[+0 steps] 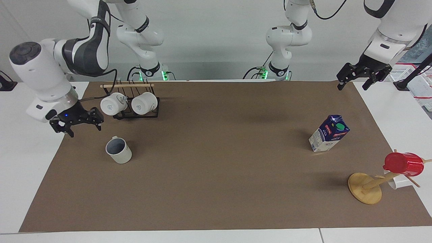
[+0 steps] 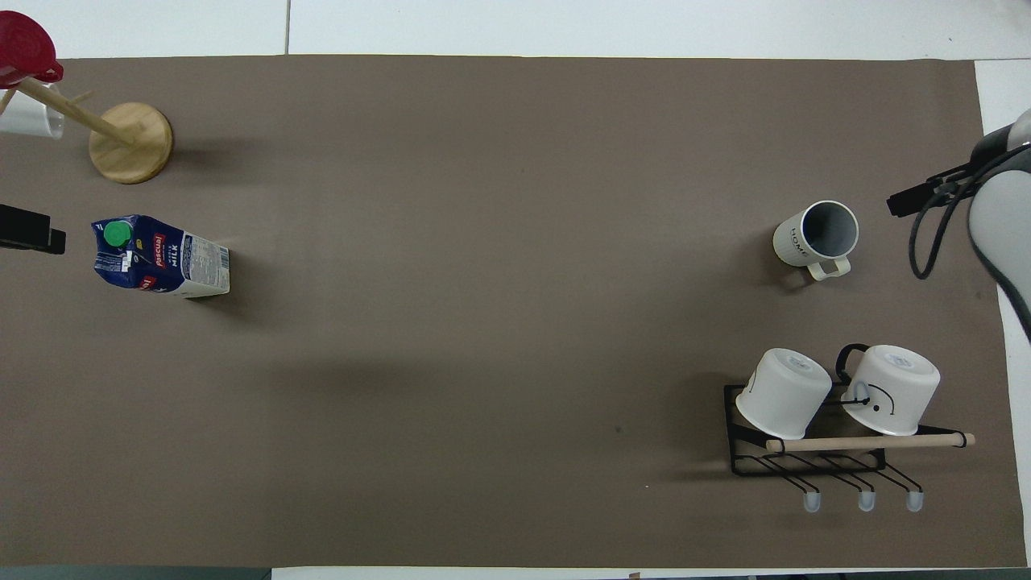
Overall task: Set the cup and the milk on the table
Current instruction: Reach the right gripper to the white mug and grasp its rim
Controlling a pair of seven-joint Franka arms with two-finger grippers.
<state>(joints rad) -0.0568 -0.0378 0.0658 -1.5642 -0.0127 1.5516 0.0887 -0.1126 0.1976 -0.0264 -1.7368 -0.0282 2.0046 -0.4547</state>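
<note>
The cup (image 1: 118,151), an off-white mug with a grey inside, stands upright on the table's brown paper (image 1: 216,175) toward the right arm's end; it also shows in the overhead view (image 2: 815,234). The milk (image 1: 329,133), a blue and white carton with a green cap, stands on the paper toward the left arm's end, also in the overhead view (image 2: 161,258). My right gripper (image 1: 85,130) is open and empty over the paper's edge beside the cup, apart from it. My left gripper (image 1: 352,86) is open and empty over the paper's corner by its base.
A black rack (image 1: 135,113) with two white mugs (image 1: 130,104) stands nearer to the robots than the cup. A wooden mug tree (image 1: 366,187) with a red cup (image 1: 403,164) stands farther from the robots than the milk. A white basket (image 1: 418,81) sits at the left arm's end.
</note>
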